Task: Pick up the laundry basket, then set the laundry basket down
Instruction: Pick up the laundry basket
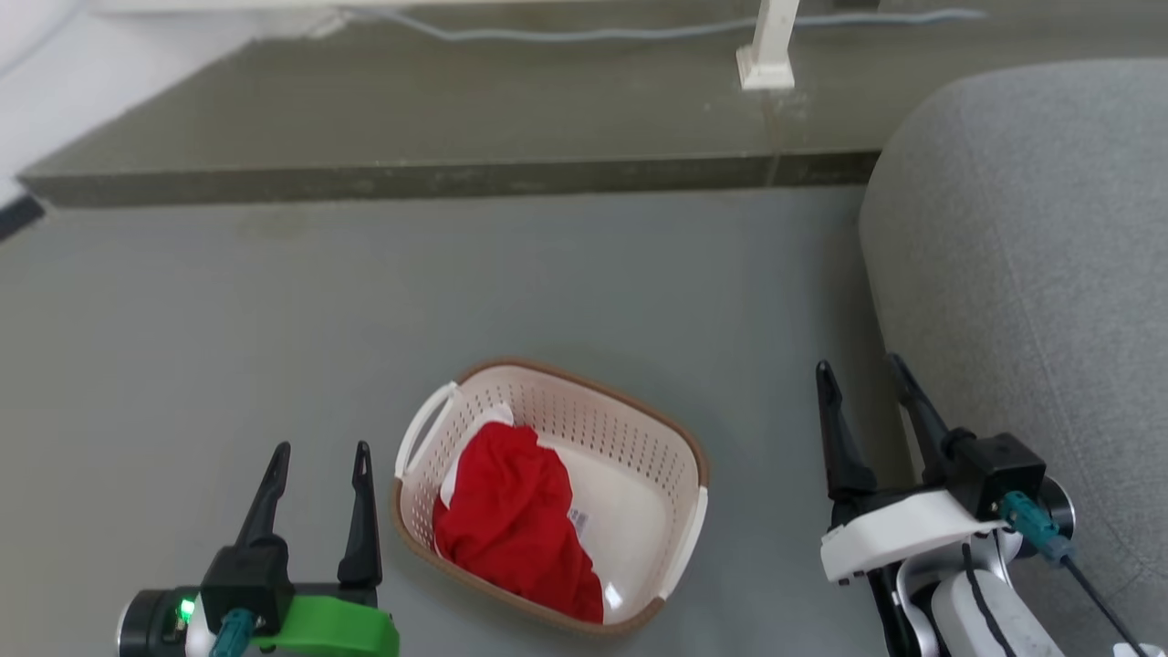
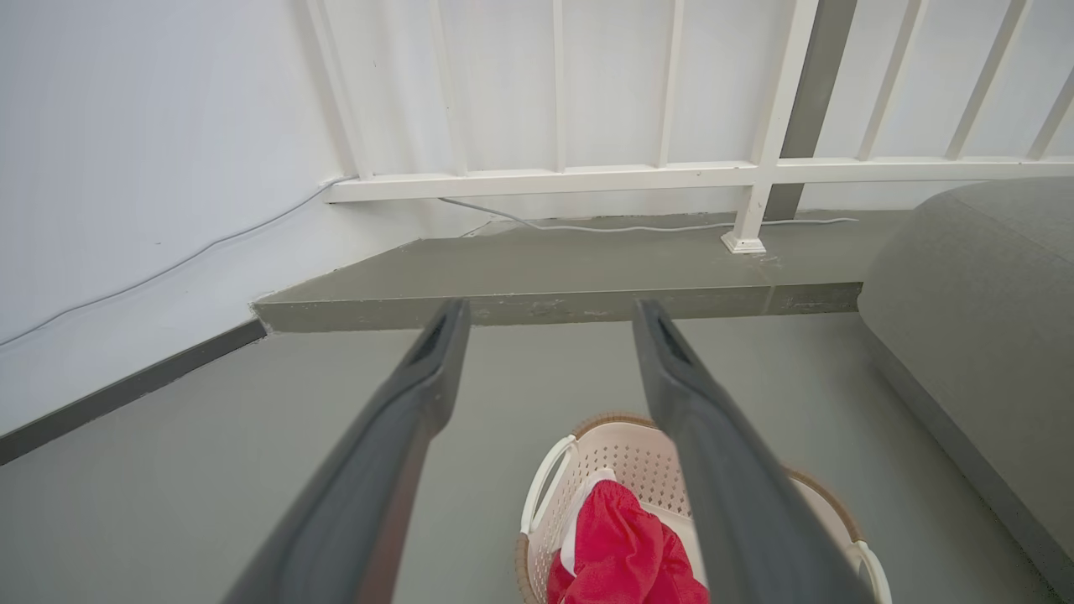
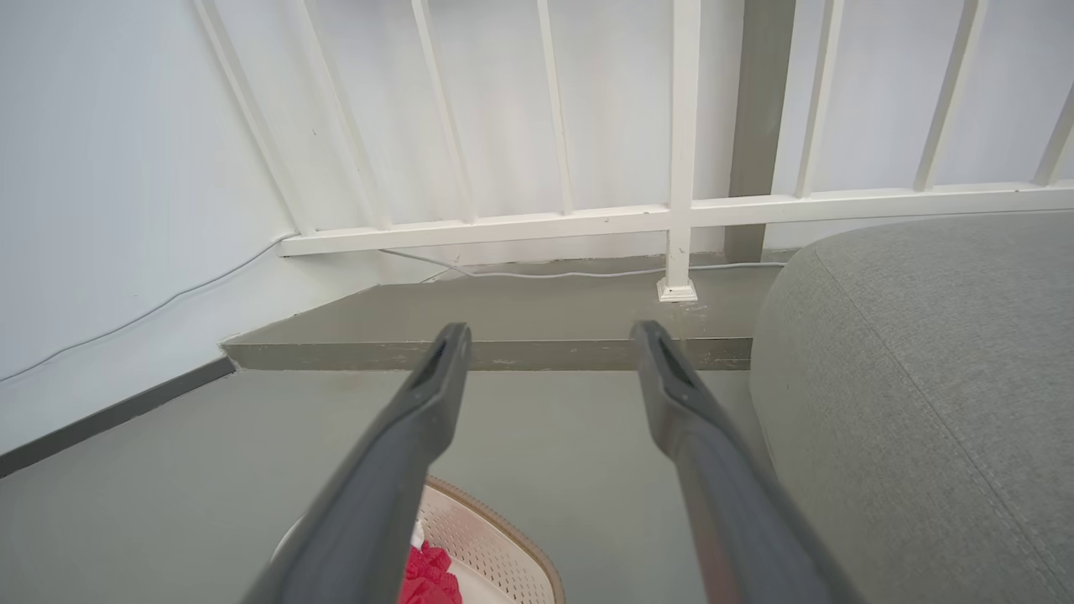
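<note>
In your head view the laundry basket (image 1: 598,415) stands on the grey floor (image 1: 274,319) at about 6 o'clock from the middle of the frame. It is upright, with its brown rim up. One white loop handle (image 1: 424,424) is at the basket's 10 o'clock and the other (image 1: 689,538) at its 4 o'clock. A crumpled red cloth (image 1: 516,516) lies inside, filling the 7 o'clock half, with a small sticker (image 1: 578,520) on the bare bottom just beside it.

Your left gripper (image 1: 322,449) is at the basket's 8 o'clock, near its wall but apart from it. Its fingers are spread and grasp nothing. Your right gripper (image 1: 860,365) is at the basket's 3 o'clock, well apart from it, and its fingers are likewise released and empty. It is just beside the grey upholstered seat (image 1: 1031,228).

At 12 o'clock a raised step (image 1: 456,119) runs across, carrying a white railing post (image 1: 771,46) and a pale cable (image 1: 593,35)
</note>
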Tool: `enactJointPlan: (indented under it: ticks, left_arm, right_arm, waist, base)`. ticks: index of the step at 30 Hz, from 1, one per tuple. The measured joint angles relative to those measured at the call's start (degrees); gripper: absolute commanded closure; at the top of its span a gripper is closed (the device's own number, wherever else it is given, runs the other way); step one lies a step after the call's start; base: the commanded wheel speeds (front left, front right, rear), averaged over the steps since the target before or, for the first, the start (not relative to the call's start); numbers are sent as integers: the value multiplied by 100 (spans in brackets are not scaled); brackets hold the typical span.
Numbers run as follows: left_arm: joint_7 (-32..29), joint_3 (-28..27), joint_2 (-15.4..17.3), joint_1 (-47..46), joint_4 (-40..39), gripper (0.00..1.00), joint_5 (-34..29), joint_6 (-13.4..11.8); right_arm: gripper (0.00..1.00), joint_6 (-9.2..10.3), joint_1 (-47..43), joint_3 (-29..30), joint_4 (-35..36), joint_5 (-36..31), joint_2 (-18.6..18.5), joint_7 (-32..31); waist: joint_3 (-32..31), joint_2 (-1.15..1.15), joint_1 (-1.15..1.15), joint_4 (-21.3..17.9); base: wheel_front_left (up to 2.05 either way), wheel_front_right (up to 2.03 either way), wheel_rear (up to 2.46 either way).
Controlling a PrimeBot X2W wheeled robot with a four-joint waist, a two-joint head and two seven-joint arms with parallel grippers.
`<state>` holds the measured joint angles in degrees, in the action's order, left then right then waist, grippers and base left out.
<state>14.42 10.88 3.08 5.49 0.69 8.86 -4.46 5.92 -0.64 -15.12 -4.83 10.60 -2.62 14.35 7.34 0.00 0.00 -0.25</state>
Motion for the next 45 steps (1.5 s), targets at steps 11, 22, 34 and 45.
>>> enactJointPlan:
  ticks: [11, 22, 34, 45]
  left_arm:
    - [0, -45, 185, -737, 661, 0, -67, 134]
    - [0, 30, 102, -1601, 1134, 0, -65, 198]
    - [1, 47, -14, -2552, 1481, 0, -63, 243]
    - [1, 32, -24, -3256, 2142, 0, -66, 261]
  right_arm:
    - [0, -36, 369, 166, 158, 87, -5, 7]
    - [0, -94, 1079, 312, 238, -66, -88, 7]
    - [0, -188, 1800, 380, 264, -134, -97, 8]
    - [0, -289, 2383, 458, 324, -203, -100, 9]
  waist:
    - [932, 0, 0, -56]
    - [1826, 0, 0, -102]
    - [2726, 0, 0, -28]
    - [3582, 0, 0, 46]
  base:
    - [0, 0, 0]
    - [0, 0, 0]
    - [0, 0, 0]
    - [0, 0, 0]
